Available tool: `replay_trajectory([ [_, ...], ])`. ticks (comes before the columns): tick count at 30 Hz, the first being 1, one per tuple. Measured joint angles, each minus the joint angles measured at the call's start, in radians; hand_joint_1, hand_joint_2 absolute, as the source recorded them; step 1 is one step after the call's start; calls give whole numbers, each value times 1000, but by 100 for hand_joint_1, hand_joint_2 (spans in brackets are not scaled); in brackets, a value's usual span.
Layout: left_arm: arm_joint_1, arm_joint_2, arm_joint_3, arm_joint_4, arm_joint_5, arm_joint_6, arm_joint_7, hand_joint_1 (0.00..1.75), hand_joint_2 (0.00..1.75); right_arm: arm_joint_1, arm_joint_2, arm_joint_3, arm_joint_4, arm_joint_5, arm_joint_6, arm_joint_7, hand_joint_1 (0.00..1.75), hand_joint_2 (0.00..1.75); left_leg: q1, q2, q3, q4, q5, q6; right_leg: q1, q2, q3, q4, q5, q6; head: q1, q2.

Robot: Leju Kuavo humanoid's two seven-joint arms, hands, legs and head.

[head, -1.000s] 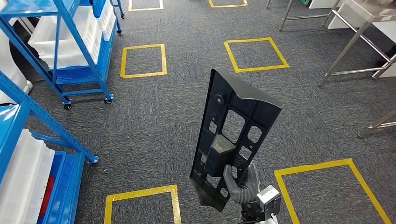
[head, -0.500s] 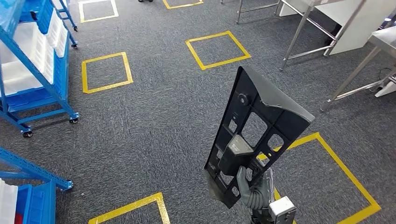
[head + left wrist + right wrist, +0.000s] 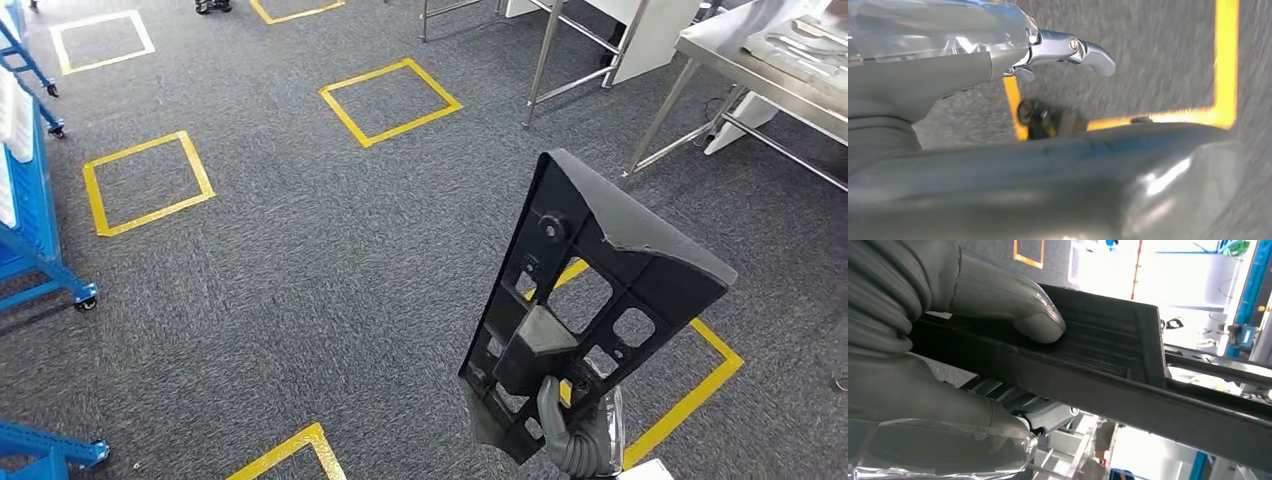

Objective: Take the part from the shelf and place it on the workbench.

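The right hand (image 3: 572,432) grips the black cut-out plastic panel (image 3: 590,300) upright by its lower end; the left hand (image 3: 998,75), blurred, seems empty.

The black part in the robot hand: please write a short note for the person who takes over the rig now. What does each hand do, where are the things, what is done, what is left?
Right robot hand: grips the black part near its lower end, holding it upright above the grey carpet.
Left robot hand: holds nothing, hanging over the floor; whether its fingers are spread or curled is unclear.
Workbench: metal table ahead on the right, something pale already on it.
Done: part is off the shelf.
Left: reach the workbench and set the part down on it.
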Motion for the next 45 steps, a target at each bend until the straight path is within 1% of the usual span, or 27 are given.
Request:
replay_trajectory([
  [1,-1,0,-7,2,-5,-26,18,0,0,0,5,-4,0,4,13,0,175,175,0,10,5,-1,-2,-6,4,-3,3,-7,-3,-6,0,0],
  [3,-3,-1,-17,4,-8,-45,51,0,0,2,13,-13,-1,10,33,0,175,175,2,25,12,-3,-6,-20,4,20,3,-13,2,-16,0,0],
  [5,-4,-2,-25,6,-12,-40,86,0,0,2,24,-24,-1,16,47,0,175,175,5,-16,6,23,-30,-30,-4,45,6,-21,8,-26,0,0],
  [7,-3,-2,-29,8,-18,-27,109,0,0,0,35,-33,-2,22,53,0,175,175,8,-83,-42,131,-91,-34,-6,72,6,-25,13,-34,-1,0],
  [9,1,-2,-34,9,-24,-15,117,0,0,2,41,-40,-2,28,51,0,175,175,8,-103,-110,264,-142,-34,-3,102,4,-24,14,-38,0,0],
  [10,2,-2,-37,9,-27,-8,119,0,0,4,43,-45,-3,29,50,0,175,175,8,-105,-128,291,-139,-32,-1,119,5,-23,14,-38,0,0],
  [11,2,-2,-41,9,-30,0,119,0,0,7,44,-49,-3,30,49,0,175,175,8,-107,-128,280,-117,-29,1,135,6,-22,14,-38,0,0],
  [12,1,-2,-44,9,-32,7,118,0,0,9,46,-53,-4,30,49,0,175,175,6,-115,-109,228,-78,-24,2,152,7,-21,13,-38,0,0],
  [14,1,2,-47,9,-35,19,117,0,0,10,48,-59,-8,31,50,0,175,175,6,-165,-52,83,-5,-10,2,180,7,-18,13,-36,0,0],
  [16,-1,6,-48,10,-36,24,116,0,0,11,50,-61,-11,32,50,0,175,175,4,-204,-20,4,19,-2,-3,205,0,-16,14,-26,-1,0],
  [18,-3,6,-49,10,-36,24,115,0,0,15,51,-64,-14,33,50,0,175,175,1,-190,-15,-6,20,0,-8,229,-8,-16,18,-11,-1,0],
  [19,-5,6,-50,10,-36,25,115,0,0,18,51,-67,-16,33,50,0,175,175,3,-177,-12,-12,23,4,-8,225,-11,-13,16,-5,-1,0],
  [21,-5,6,-52,11,-36,25,114,0,0,19,52,-72,-21,33,50,0,175,175,7,-147,-7,-27,30,13,-4,172,-40,41,-19,3,0,0],
  [23,-2,6,-53,11,-36,28,111,0,0,17,52,-75,-23,34,49,0,175,175,5,-116,-5,-30,30,17,-7,110,-101,164,-84,9,1,0],
  [25,-1,6,-55,11,-36,36,107,0,0,16,52,-76,-22,34,45,0,175,175,4,-84,-5,-29,26,16,-14,93,-150,257,-111,17,1,0],
  [26,-1,6,-55,11,-35,40,106,0,0,16,52,-76,-22,34,40,0,175,175,4,-69,-4,-27,23,14,-17,88,-149,255,-98,20,1,0],
  [28,-3,6,-55,11,-31,47,104,0,0,16,51,-76,-23,32,29,0,175,175,4,-43,1,-23,16,8,-22,65,-86,139,-32,24,1,0],
  [30,-5,8,-55,11,-25,53,104,0,0,15,50,-77,-23,28,19,0,175,175,1,-22,8,-18,6,-3,-18,27,-22,24,7,18,0,0],
  [31,-6,8,-55,11,-22,55,104,0,0,14,49,-76,-25,27,16,0,175,175,0,-13,10,-16,2,-9,-15,17,-9,-2,12,13,0,0],
  [34,-10,10,-55,11,-18,60,99,0,0,12,47,-76,-28,27,8,0,175,175,1,10,21,-15,-7,-29,-12,44,-11,-8,11,-5,0,0],
  [36,-13,11,-55,11,-17,61,93,0,0,9,46,-74,-28,28,2,0,175,175,6,-29,9,26,-39,-39,-17,67,-9,-13,15,-19,0,0],
  [38,-13,12,-55,11,-16,61,87,0,0,4,45,-69,-28,29,0,0,175,175,8,-86,-49,150,-106,-42,-17,88,-10,-14,17,-28,0,0],
  [40,-10,12,-55,11,-12,63,83,0,0,1,45,-62,-25,29,0,0,175,175,8,-103,-114,276,-148,-41,-12,114,-12,-14,18,-32,0,0],
  [41,-8,12,-55,11,-11,63,80,0,0,0,45,-59,-24,29,0,0,175,175,8,-105,-128,296,-143,-38,-10,129,-12,-13,18,-32,0,0],
  [42,-6,12,-55,11,-9,64,78,0,0,0,45,-57,-23,29,-1,0,175,175,7,-108,-121,270,-115,-34,-8,144,-10,-13,19,-32,0,0],
  [43,-5,12,-55,11,-8,64,75,0,0,-1,45,-55,-22,29,-3,0,175,175,6,-120,-97,208,-72,-27,-7,160,-8,-12,19,-32,0,0],
  [45,-3,16,-55,11,-7,64,69,0,0,-4,45,-51,-21,29,-9,0,175,175,5,-171,-40,64,-6,-12,-6,184,-9,-10,19,-29,0,0],
])
